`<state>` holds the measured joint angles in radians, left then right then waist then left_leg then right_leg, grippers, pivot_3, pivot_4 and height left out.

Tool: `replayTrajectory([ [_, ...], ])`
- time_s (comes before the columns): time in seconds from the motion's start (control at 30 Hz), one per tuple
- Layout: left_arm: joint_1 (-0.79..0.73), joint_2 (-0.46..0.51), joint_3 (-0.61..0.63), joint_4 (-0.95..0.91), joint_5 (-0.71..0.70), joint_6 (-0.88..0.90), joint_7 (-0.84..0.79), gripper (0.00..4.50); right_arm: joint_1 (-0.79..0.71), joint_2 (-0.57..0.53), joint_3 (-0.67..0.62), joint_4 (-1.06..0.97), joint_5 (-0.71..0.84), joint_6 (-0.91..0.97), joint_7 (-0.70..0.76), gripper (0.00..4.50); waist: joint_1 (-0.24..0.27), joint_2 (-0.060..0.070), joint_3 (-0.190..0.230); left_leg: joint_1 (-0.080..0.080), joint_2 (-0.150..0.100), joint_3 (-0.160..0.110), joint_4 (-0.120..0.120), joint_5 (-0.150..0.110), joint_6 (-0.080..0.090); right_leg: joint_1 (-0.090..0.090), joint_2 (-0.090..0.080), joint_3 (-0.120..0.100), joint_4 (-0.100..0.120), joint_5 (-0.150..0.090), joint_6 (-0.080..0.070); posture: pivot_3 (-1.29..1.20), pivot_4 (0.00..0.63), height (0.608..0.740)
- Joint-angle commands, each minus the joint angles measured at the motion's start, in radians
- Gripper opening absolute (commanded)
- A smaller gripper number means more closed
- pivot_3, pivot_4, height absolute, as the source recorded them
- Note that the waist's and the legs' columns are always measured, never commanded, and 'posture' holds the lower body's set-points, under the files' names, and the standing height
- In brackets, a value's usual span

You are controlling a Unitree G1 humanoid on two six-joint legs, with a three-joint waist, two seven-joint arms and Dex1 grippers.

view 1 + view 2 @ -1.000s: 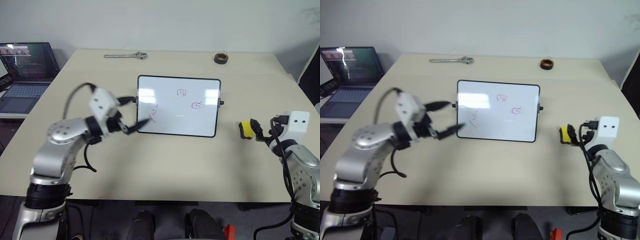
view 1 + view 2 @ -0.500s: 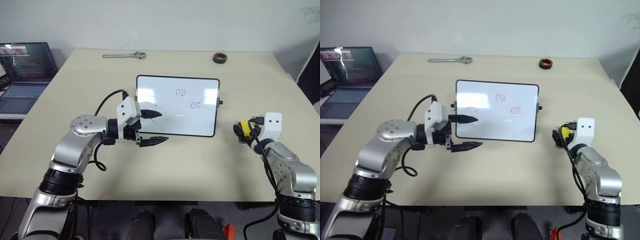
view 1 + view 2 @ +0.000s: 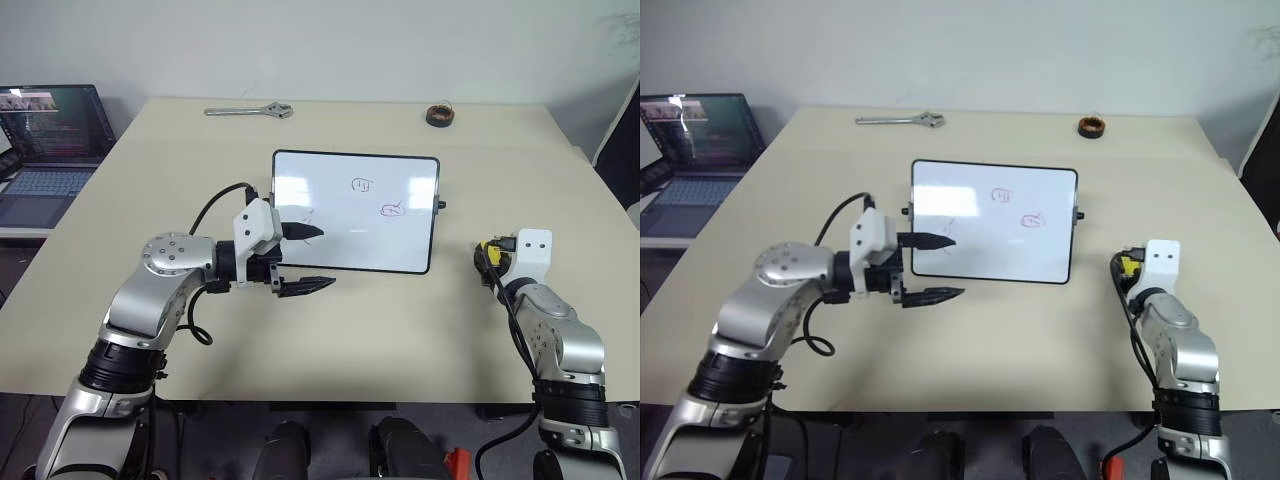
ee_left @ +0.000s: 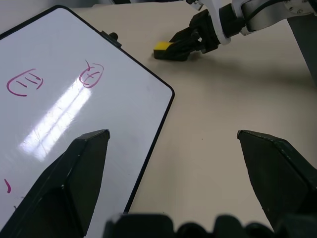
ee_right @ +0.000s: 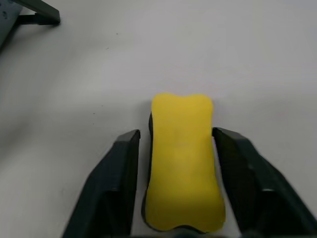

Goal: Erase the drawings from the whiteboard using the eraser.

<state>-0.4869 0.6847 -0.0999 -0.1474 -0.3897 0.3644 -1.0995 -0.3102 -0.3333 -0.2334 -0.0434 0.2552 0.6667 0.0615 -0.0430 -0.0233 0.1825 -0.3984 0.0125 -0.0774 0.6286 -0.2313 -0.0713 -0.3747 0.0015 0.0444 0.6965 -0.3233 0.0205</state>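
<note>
the eraser (image 5: 183, 161) lies on the surface (image 3: 380, 320) between the fingers (image 5: 115, 183) of the right hand (image 5: 181, 186), which flank it with narrow gaps. the left hand (image 4: 173, 183), spread wide and empty, straddles the whiteboard (image 3: 355, 210) edge, drawings (image 4: 54, 79) ahead.

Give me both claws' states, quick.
Left claw: open, empty, at the whiteboard's near left corner.
Right claw: fingers either side of the eraser on the table; firm grip cannot be told.

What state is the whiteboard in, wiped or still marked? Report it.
Still marked. The whiteboard stands on the table with two pink drawings and a faint stroke at its left edge; the eraser lies on the table.
</note>
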Motion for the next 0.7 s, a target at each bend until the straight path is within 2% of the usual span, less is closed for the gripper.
replayTrajectory([
  [0.03,0.007,0.003,0.029,-0.016,0.001,-0.013,0.015,4.5,-0.021,-0.001,-0.016,-0.011,-0.008,-0.026,0.001,1.18,0.0,0.0,0.0,0.0,0.0,0.0,0.0,0.0,0.0,0.0,0.0,0.0,0.0,0.0,0.0,0.0,0.15,0.74],
  [0.23,0.072,-0.015,0.09,-0.055,-0.024,0.076,0.133,4.5,0.02,-0.02,-0.015,-0.14,0.027,0.007,0.043,1.11,-0.001,0.001,0.0,0.0,0.001,0.0,0.0,0.0,0.0,0.0,0.0,0.0,0.0,0.0,0.0,0.0,0.15,0.74],
  [0.47,0.155,-0.038,0.127,-0.129,-0.013,0.133,0.269,4.5,0.082,-0.054,0.049,-0.476,0.074,0.067,0.122,1.11,0.0,0.001,0.0,-0.001,0.003,-0.001,0.0,0.0,0.0,0.0,-0.002,0.0,0.0,0.0,0.0,0.0,0.15,0.74],
  [0.57,0.133,-0.065,0.127,-0.126,-0.019,0.14,0.299,4.5,0.008,-0.061,0.155,-0.486,0.011,0.023,0.133,1.11,-0.002,0.001,0.0,0.001,0.001,-0.002,0.001,0.0,0.0,0.001,-0.002,-0.001,0.001,0.0,0.0,0.0,0.15,0.74],
  [0.7,0.117,-0.064,0.107,-0.115,-0.005,0.138,0.29,4.5,-0.082,-0.053,0.276,-0.369,-0.089,-0.092,0.151,1.11,-0.005,0.001,0.0,0.001,0.0,-0.001,0.001,0.0,0.0,0.001,-0.001,-0.001,0.001,0.0,0.0,0.0,0.15,0.74],
])
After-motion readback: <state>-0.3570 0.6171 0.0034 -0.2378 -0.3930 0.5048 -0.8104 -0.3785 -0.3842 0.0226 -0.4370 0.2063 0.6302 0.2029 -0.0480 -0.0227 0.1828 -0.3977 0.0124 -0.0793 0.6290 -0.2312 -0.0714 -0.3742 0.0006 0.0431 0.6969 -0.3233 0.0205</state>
